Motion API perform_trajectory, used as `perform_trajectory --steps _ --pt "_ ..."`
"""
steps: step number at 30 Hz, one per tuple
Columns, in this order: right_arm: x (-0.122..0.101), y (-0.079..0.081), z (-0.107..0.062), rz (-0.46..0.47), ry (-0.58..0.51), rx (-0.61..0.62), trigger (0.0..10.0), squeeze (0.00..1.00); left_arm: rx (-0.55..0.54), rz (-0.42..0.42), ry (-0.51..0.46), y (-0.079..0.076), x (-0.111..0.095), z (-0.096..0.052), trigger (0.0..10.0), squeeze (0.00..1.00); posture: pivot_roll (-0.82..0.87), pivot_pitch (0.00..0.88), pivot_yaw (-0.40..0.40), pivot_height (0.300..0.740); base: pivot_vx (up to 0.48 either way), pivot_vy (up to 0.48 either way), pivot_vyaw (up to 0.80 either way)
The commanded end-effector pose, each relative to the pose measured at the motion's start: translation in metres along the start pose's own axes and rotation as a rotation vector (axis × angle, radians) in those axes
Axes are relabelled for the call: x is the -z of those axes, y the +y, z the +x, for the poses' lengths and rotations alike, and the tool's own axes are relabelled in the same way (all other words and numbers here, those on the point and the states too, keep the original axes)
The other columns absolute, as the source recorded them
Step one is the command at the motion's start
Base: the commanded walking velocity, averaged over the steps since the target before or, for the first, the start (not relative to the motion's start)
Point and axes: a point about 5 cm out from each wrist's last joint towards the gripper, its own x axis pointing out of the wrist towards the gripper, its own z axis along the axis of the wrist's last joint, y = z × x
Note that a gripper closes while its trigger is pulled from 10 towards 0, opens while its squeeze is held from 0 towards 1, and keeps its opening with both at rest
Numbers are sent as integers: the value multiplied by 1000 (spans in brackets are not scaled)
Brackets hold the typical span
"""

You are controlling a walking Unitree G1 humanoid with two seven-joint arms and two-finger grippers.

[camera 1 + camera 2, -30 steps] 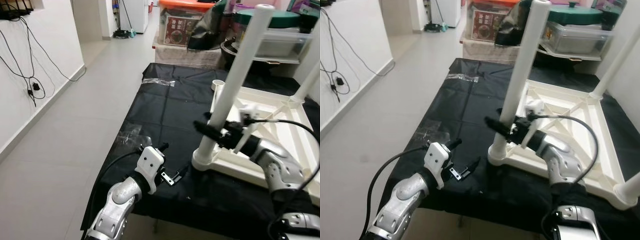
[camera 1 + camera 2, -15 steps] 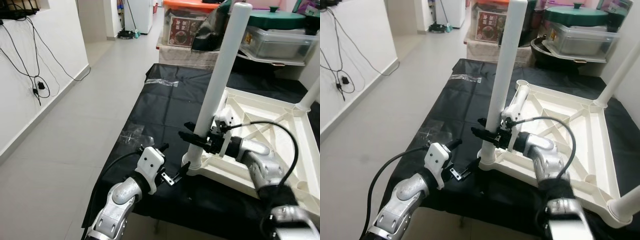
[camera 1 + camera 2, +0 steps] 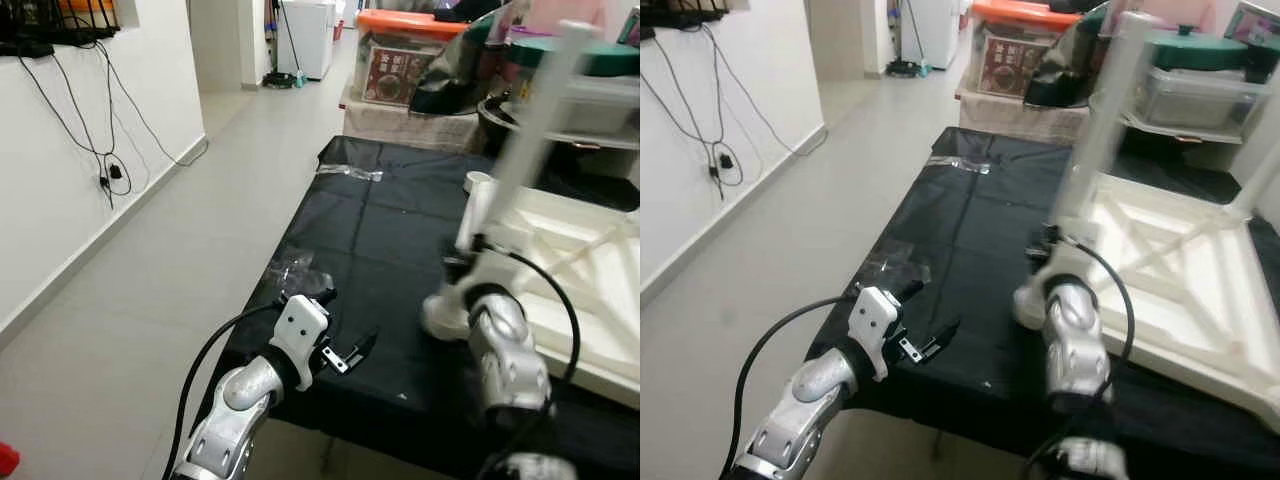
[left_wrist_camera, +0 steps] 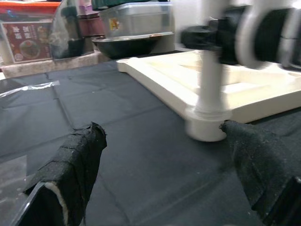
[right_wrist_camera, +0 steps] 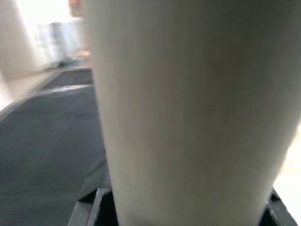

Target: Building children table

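Note:
A white children's table (image 3: 1160, 270) lies upside down on a black sheet (image 3: 380, 230). One white leg (image 3: 530, 130) rises from its near-left corner socket (image 4: 207, 125), tilted and blurred. My right gripper (image 3: 462, 268) is shut on that leg just above the socket, and the leg (image 5: 188, 108) sits very close between its dark fingers (image 5: 94, 202). My left gripper (image 3: 345, 322) hovers open over the sheet's near edge, left of the socket, with nothing between its fingers (image 4: 75, 160). A short white stub (image 3: 478, 182) stands at the table's far corner.
Crinkled clear plastic (image 3: 295, 270) lies on the sheet near my left gripper, and another strip (image 3: 350, 172) at the far end. Storage boxes and a dark pot (image 3: 420, 60) stand beyond the sheet. Tiled floor (image 3: 160, 280) and a wall with hanging cables are to the left.
The head views have shifted and blurred. My right arm has drawn in nearer, its gripper still on the leg low by the socket. The left gripper has stayed put.

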Motion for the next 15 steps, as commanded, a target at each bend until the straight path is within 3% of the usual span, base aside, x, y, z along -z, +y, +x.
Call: perform_trajectory --steps 1,4,5,6,7,8,9,10,11,12,14,15 --pt "12 -19 -8 34 69 173 0 0 9 -2 6 -3 0 1 10000 0 47 0 -62 740 0 0 0" --pt "11 -5 -13 95 57 150 0 0 12 -4 6 -4 0 0 10000 0 46 0 -60 740 0 0 0" --pt "10 1 -12 115 44 113 3765 0 13 -4 8 -4 0 0 10000 0 42 0 -57 740 0 0 0" --pt "10 1 -12 115 44 113 3765 0 13 -4 8 -4 0 0 10000 0 42 0 -57 740 0 0 0" --pt "8 11 -11 138 11 13 10000 949 13 -5 9 -3 1 0 10000 0 42 0 -57 740 0 0 0" --pt "8 11 -11 138 11 13 10000 949 13 -5 9 -3 1 0 10000 0 42 0 -57 740 0 0 0" --pt "6 16 -10 141 -31 -73 10000 1000 12 -5 9 -3 1 -1 10000 0 42 0 -57 740 0 0 0" --pt "6 16 -10 141 -31 -73 10000 1000 12 -5 9 -3 1 -1 10000 0 42 0 -57 740 0 0 0" --pt "5 18 -6 142 -61 -150 10000 1000 11 -4 9 -3 1 0 10000 0 47 0 -60 740 0 0 0" --pt "4 18 0 154 -84 -254 10000 0 10 -5 10 -3 1 0 10000 0 47 0 -61 740 0 0 0" --pt "4 18 3 158 -95 -291 10000 0 9 -5 10 -3 1 0 10000 0 47 0 -61 740 0 0 0" --pt "2 17 9 161 -89 -400 10000 0 9 -5 11 -2 1 0 10000 0 45 0 -58 740 0 0 0"
